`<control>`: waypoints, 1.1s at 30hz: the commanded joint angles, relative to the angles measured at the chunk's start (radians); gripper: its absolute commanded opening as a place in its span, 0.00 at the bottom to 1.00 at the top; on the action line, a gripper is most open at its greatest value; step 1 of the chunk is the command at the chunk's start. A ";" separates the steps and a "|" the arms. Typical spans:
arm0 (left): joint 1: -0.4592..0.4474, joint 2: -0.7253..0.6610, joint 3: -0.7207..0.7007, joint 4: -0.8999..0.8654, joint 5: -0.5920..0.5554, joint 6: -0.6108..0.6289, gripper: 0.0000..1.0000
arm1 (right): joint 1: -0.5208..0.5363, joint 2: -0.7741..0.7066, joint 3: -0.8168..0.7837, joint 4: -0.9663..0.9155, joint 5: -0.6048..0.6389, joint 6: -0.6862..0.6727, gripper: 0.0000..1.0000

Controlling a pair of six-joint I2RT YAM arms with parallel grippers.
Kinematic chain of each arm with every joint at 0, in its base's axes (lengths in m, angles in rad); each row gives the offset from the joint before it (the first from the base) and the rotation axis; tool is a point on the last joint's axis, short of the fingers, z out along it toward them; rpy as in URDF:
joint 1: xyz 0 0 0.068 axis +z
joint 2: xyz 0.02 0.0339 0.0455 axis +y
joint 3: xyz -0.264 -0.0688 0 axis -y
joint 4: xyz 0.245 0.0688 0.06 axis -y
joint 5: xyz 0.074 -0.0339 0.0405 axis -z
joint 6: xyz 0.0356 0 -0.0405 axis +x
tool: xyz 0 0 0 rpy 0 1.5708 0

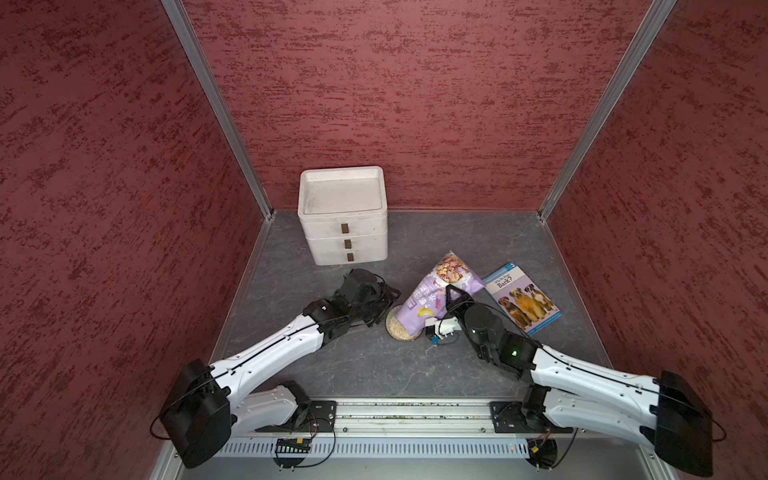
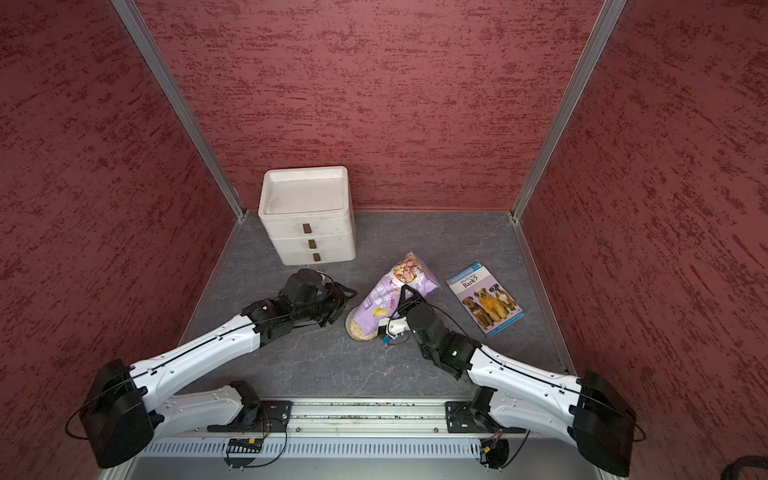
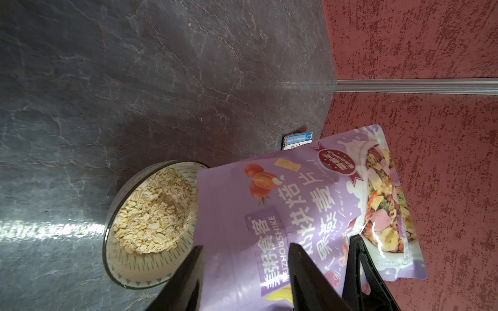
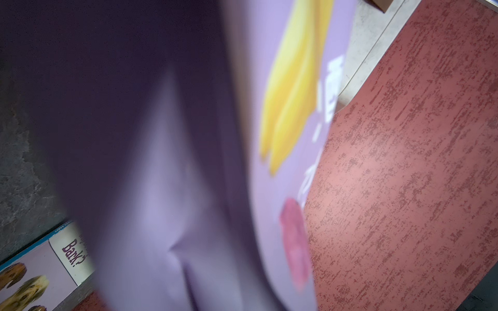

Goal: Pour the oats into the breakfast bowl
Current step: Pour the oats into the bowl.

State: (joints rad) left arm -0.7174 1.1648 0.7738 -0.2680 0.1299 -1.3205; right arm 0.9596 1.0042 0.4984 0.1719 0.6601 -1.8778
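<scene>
The pouch [image 1: 432, 291] is tipped over, mouth down above the bowl [image 1: 390, 328], its base raised toward the back. The bowl stands on the surface [image 1: 374, 365] between the two arms, and a heap of oats [image 3: 153, 215] lies inside it, close to the pouch's mouth. The right end effector [image 1: 449, 291] pinches the pouch at mid-height, one finger across its printed face. The left end effector [image 3: 245, 245] has its fingers spread astride the pouch's lower end, just beside the bowl; whether they press on it cannot be told. A book [image 1: 521, 297] lies flat beyond the pouch, and a drawer box [image 1: 343, 216] stands at the back wall
</scene>
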 commanded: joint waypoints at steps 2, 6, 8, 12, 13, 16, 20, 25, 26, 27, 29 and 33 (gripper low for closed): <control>-0.002 -0.004 -0.006 0.028 -0.004 -0.005 0.53 | 0.029 -0.005 0.079 0.056 0.031 -0.017 0.00; -0.006 -0.010 0.006 0.002 -0.009 0.002 0.53 | 0.019 -0.015 0.072 0.059 0.032 0.000 0.00; -0.005 -0.016 -0.009 0.025 -0.008 -0.003 0.53 | 0.020 -0.020 0.061 0.118 0.037 0.001 0.00; -0.005 -0.017 -0.009 0.022 -0.010 -0.003 0.53 | 0.019 -0.032 0.073 0.013 0.036 -0.008 0.00; -0.003 -0.015 -0.009 0.026 -0.006 -0.003 0.53 | 0.006 -0.034 0.076 0.077 0.036 -0.006 0.00; -0.005 -0.015 -0.004 0.020 -0.012 -0.002 0.53 | 0.019 -0.007 0.089 0.065 0.046 -0.010 0.00; -0.005 -0.013 0.004 0.006 -0.009 0.002 0.53 | 0.013 -0.005 0.086 0.179 0.041 0.007 0.00; 0.000 -0.012 0.007 0.011 -0.005 0.004 0.53 | 0.013 -0.018 0.081 0.186 0.051 0.012 0.00; -0.003 -0.011 0.006 0.005 -0.010 0.003 0.53 | 0.024 -0.021 0.083 0.064 0.047 0.001 0.00; -0.003 -0.011 0.004 0.011 -0.011 0.002 0.53 | 0.028 -0.024 0.082 -0.001 0.044 -0.013 0.00; -0.001 -0.007 0.003 0.024 0.000 0.001 0.53 | 0.014 -0.030 0.074 0.214 0.053 -0.011 0.00; -0.004 -0.011 -0.002 0.023 -0.003 0.000 0.53 | 0.022 -0.042 0.069 0.076 0.046 -0.002 0.00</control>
State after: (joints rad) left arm -0.7185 1.1637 0.7738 -0.2680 0.1299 -1.3243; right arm 0.9821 1.0058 0.5278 0.1177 0.6590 -1.8812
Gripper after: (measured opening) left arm 0.528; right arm 0.273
